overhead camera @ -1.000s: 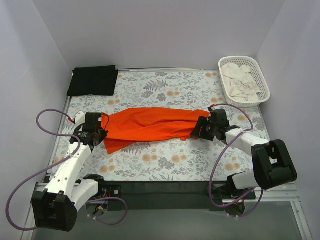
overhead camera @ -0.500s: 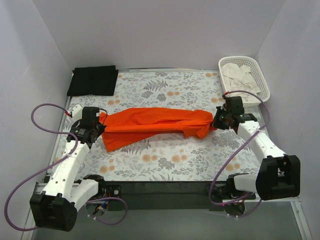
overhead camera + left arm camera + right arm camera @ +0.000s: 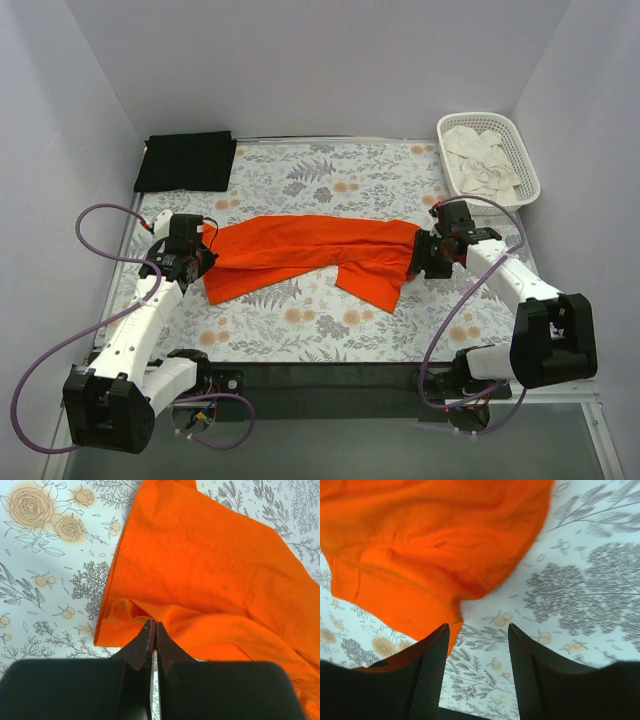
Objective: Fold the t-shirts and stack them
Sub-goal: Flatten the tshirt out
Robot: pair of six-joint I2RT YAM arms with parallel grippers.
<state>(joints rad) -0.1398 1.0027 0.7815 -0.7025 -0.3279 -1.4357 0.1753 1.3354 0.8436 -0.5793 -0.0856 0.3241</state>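
Note:
The orange t-shirt (image 3: 310, 255) lies stretched across the middle of the floral tablecloth, with a loose flap hanging toward the front right. My left gripper (image 3: 203, 256) is shut on its left edge; in the left wrist view the jaws (image 3: 153, 626) pinch a fold of the orange cloth (image 3: 215, 575). My right gripper (image 3: 420, 258) is open at the shirt's right end, holding nothing. In the right wrist view its fingers (image 3: 432, 650) stand apart over bare tablecloth, with the orange cloth (image 3: 420, 545) just beyond them. The black t-shirt (image 3: 186, 160) lies folded at the back left corner.
A white lattice basket (image 3: 520, 150) with white cloth in it stands at the back right. The floral tablecloth (image 3: 300, 330) covers the table. Grey walls close in on left, back and right.
My right gripper has let go of the shirt's right end and opened; the freed cloth dropped into a flap toward the front. The left gripper kept its hold and shifted slightly.

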